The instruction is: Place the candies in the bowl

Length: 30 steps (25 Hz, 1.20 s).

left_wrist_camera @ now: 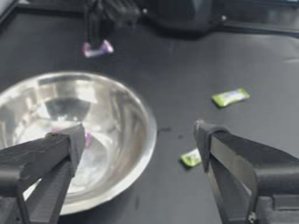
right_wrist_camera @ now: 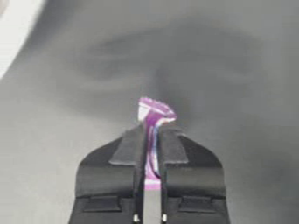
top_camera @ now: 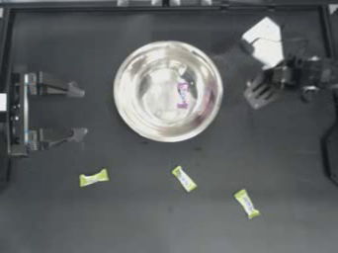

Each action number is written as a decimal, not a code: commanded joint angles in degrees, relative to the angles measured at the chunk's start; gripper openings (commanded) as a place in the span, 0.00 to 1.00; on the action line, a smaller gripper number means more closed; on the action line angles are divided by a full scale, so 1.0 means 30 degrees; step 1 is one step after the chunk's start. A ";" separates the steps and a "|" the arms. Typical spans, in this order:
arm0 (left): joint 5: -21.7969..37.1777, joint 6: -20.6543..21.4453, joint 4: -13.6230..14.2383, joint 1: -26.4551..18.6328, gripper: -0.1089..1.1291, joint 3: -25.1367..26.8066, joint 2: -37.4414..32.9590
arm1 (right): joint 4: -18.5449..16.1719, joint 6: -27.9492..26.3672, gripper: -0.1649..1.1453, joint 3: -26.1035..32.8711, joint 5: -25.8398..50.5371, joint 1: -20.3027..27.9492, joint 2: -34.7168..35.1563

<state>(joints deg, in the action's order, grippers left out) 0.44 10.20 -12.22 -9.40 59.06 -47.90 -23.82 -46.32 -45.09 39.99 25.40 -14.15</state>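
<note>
The shiny silver bowl [top_camera: 132,111] sits mid-table, with one pink-purple candy [top_camera: 183,95] lying inside it. My right gripper [top_camera: 259,94] hovers to the right of the bowl, shut on a second pink-purple candy [right_wrist_camera: 153,113], which also shows far off in the left wrist view [left_wrist_camera: 97,49]. Three yellow-green candies lie on the table in front of the bowl: one at the left [top_camera: 94,178], one in the middle [top_camera: 184,179], one at the right [top_camera: 247,203]. My left gripper [top_camera: 82,112] rests open at the table's left side, left of the bowl [left_wrist_camera: 137,144].
A white plate on my right arm shows at the back right, behind the right gripper. In the left wrist view, two yellow-green candies [left_wrist_camera: 230,97] [left_wrist_camera: 191,158] lie on dark table beyond the bowl's rim.
</note>
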 commanded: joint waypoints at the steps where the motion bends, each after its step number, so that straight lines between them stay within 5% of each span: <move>1: -0.0059 -0.0029 0.0000 -0.0059 0.92 -0.0352 0.0117 | -0.0176 0.0234 0.39 0.1143 0.0381 -0.0059 -0.1787; 8: -0.0059 -0.0029 0.0000 -0.0146 0.92 -0.0381 0.0117 | 0.0029 0.0352 0.39 0.3105 0.0205 -0.1113 -0.2520; 15: -0.0059 -0.0029 -0.0029 -0.0176 0.92 -0.0381 0.0117 | -0.0088 0.0469 0.39 0.5391 -0.0791 -0.2900 -0.0322; 23: -0.0059 -0.0029 0.0000 -0.0205 0.92 -0.0352 0.0234 | -0.0937 0.0850 0.42 0.6152 -0.3984 -0.3105 0.2051; 26: -0.0059 -0.0029 0.0000 -0.0293 0.92 -0.0352 0.0322 | -0.1611 0.0850 0.52 0.5977 -0.4717 -0.3105 0.2520; 30: -0.0029 -0.0029 0.0000 -0.0322 0.92 -0.0352 0.0498 | -0.2109 0.0850 0.87 0.5625 -0.5215 -0.3047 0.2900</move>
<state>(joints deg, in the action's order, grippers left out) 0.53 10.20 -12.22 -10.28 59.06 -47.11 -29.44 -43.86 -28.65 25.14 16.08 -4.57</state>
